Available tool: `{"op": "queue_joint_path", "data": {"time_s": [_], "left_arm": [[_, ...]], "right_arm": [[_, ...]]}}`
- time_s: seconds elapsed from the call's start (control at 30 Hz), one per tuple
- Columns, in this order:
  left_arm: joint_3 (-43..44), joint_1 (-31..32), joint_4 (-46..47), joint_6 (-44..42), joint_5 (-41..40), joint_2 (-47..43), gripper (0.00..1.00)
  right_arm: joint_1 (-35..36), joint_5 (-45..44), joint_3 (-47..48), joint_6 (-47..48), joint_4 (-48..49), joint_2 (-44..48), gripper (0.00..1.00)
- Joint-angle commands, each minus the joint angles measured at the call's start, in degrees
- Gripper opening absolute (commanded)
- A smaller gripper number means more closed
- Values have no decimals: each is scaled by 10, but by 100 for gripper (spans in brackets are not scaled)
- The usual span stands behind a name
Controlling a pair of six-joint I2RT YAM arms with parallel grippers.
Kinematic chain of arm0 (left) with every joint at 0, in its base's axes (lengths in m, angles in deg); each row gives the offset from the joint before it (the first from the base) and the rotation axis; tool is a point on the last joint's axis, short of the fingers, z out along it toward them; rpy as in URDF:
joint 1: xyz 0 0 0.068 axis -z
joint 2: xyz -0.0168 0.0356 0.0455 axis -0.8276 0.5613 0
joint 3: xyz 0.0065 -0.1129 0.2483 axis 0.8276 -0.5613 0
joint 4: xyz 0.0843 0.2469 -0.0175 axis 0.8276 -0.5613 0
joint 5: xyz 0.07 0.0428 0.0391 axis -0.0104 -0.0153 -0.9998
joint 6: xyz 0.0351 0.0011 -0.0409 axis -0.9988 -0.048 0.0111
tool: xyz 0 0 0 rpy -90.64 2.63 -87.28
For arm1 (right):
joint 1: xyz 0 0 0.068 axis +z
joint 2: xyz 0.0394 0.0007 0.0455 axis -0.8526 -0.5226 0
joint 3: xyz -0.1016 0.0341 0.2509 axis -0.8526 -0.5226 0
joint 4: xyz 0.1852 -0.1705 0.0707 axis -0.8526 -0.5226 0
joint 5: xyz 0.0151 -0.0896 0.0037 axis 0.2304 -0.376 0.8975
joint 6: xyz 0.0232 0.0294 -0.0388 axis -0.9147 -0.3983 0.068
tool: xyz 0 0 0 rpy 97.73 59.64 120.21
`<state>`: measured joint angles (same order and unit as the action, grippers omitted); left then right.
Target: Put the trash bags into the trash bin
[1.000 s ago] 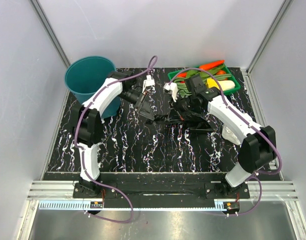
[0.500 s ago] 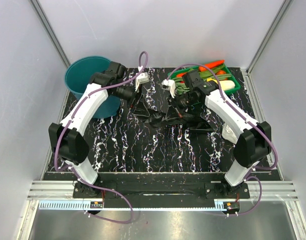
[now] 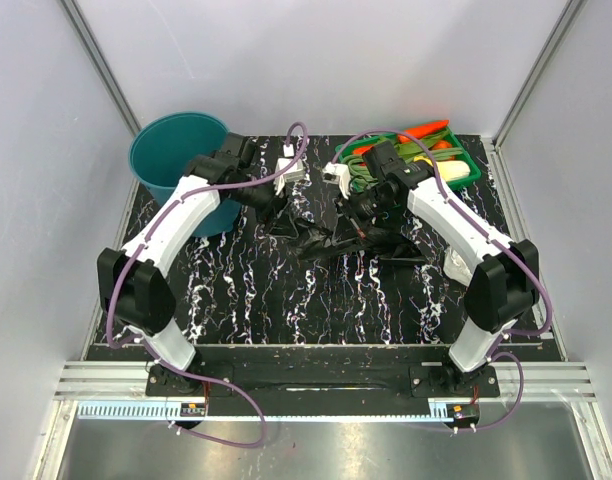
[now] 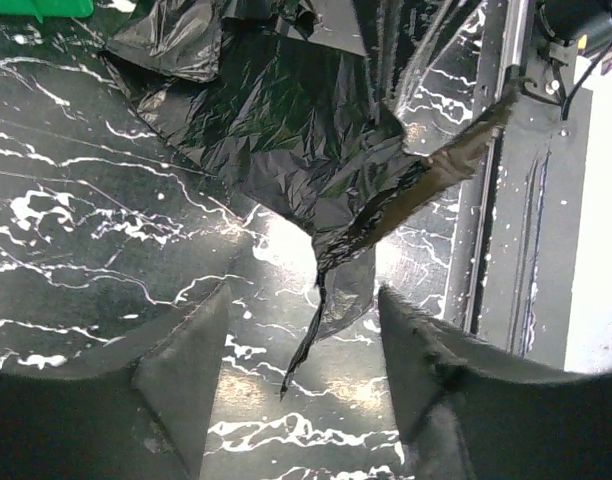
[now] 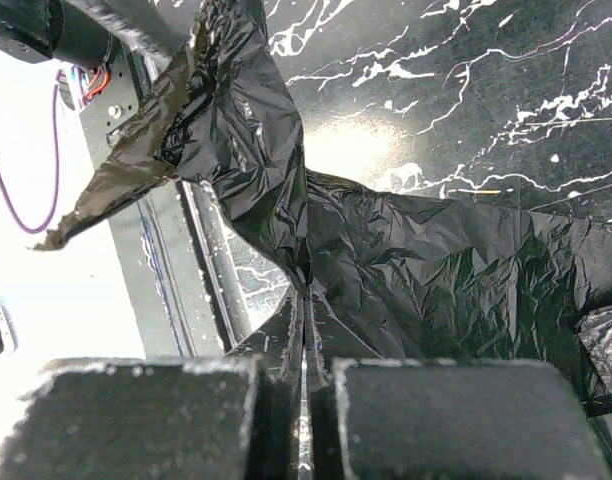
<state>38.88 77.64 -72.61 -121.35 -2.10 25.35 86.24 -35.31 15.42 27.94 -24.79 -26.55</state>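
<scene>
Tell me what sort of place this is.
Probably a robot lab test cell, not a home: plain grey walls on aluminium posts, left arm and right arm bolted to a marble-patterned table, and staged props, a teal trash bin and a green vegetable tray.

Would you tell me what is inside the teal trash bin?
Only bare teal wall shows inside the trash bin, no trash bags. The left arm hides its near-right part.

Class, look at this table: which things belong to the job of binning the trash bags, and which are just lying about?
Belong to the job: trash bags; trash bin; right gripper, shut on a bag; left gripper, open.

Just lying about: green vegetable tray; white plastic wad.
</scene>
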Motion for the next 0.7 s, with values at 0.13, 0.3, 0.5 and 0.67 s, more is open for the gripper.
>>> {"op": "queue_joint_path", "data": {"time_s": [0.13,0.3,0.5,0.67], "left_arm": [[-21,-3,25,-23,9,-19,0],[-38,-2,29,5,50,-47,0],[-55,15,70,78,47,-74,0],[-65,37,105,120,9,-79,0]], "right_arm": [[-8,1,20,14,-14,22,0],[-15,4,25,10,-14,21,0],[-15,-5,59,-11,-15,10,24],[-14,-23,83,-20,-16,25,62]]}}
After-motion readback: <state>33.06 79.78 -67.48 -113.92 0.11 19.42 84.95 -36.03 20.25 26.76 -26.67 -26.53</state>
